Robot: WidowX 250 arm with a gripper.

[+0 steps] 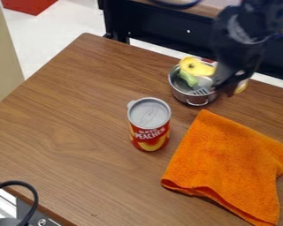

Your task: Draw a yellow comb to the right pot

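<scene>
Hiding part of the pot, blurred gripper, opening and hold impossible to tell

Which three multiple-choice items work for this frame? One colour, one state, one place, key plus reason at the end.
1. What colour is the cloth?
A) Blue
B) Orange
C) Green

2. How is the red can placed?
A) Upright
B) Lying on its side
C) Tilted against the pot

3. Where is the grey slotted utensil?
A) On the cloth
B) On top of the can
C) In the pot

Key:
1. B: the fabric is orange all over its visible face.
2. A: its lid faces up and its base is down, with bare wood between it and the pot.
3. C: its slotted part shows inside the pot's rim.
</scene>
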